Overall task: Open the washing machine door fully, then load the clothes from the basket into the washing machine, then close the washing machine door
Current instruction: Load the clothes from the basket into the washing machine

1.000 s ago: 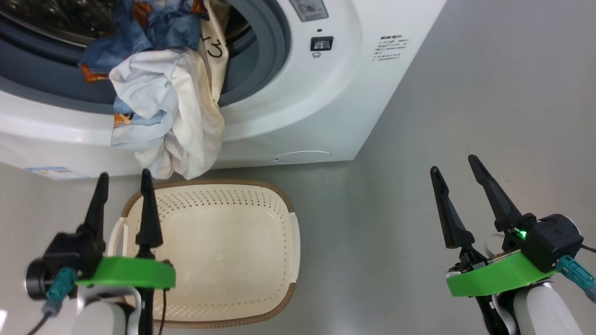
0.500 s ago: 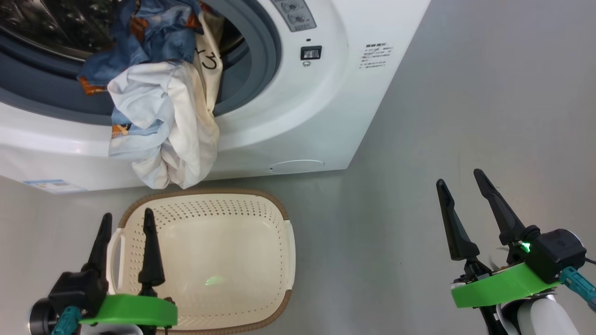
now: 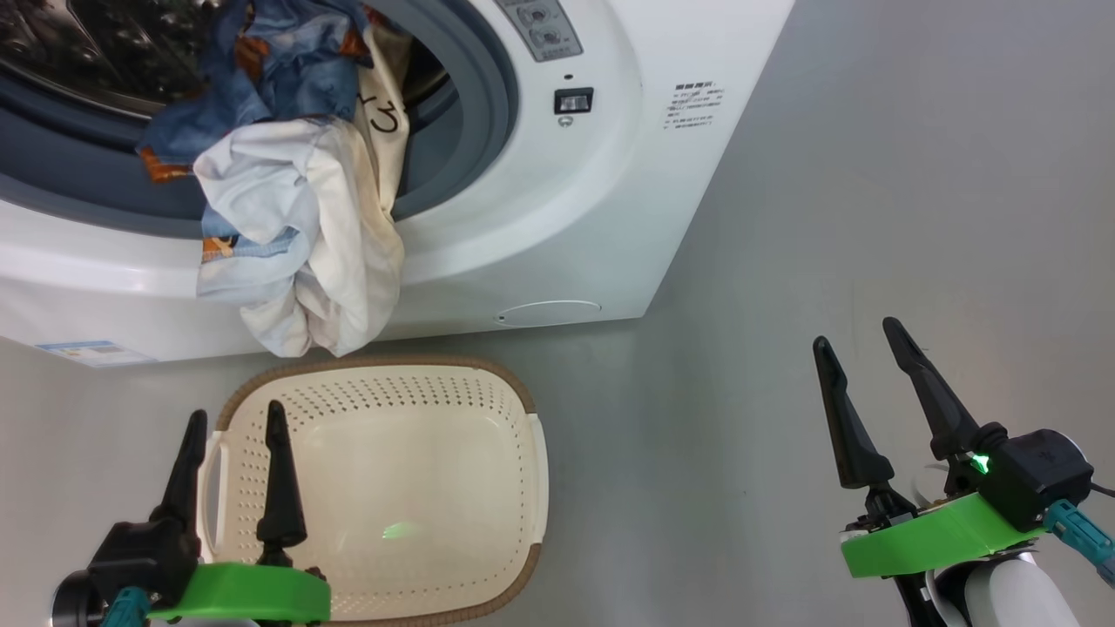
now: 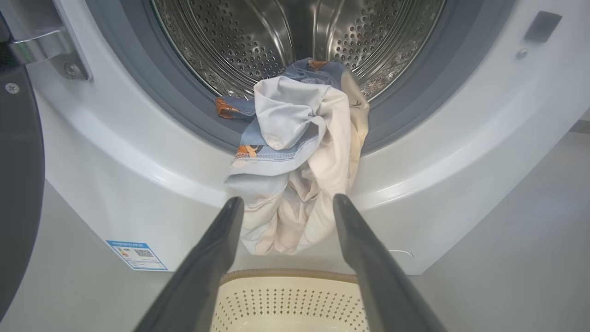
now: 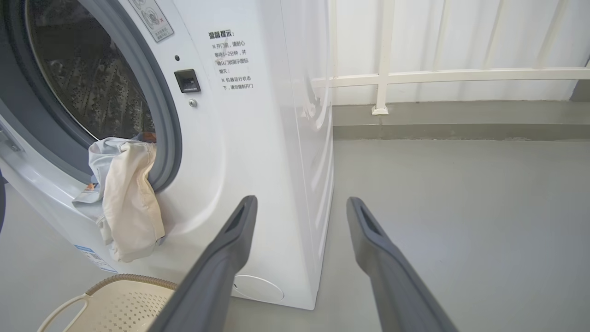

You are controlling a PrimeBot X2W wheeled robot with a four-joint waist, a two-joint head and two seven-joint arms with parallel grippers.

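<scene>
The big white front-loading washing machine point(image 3: 610, 200) has its round mouth open, but 2 bundled garments point(image 3: 296, 235), light blue and cream-white, hang over the grey rubber gasket point(image 3: 483, 113) and block its lower middle. Above them the perforated steel drum point(image 4: 258, 41) is free. The small cream perforated plastic basket point(image 3: 392, 392) sits just beneath the hanging cloth, apparently not touching. A glossy black door edge point(image 4: 18, 184) walls off the machine's hinge side. On the other side, bare grey floor point(image 3: 871, 218) lies open up to a white railing point(image 5: 382, 69).
</scene>
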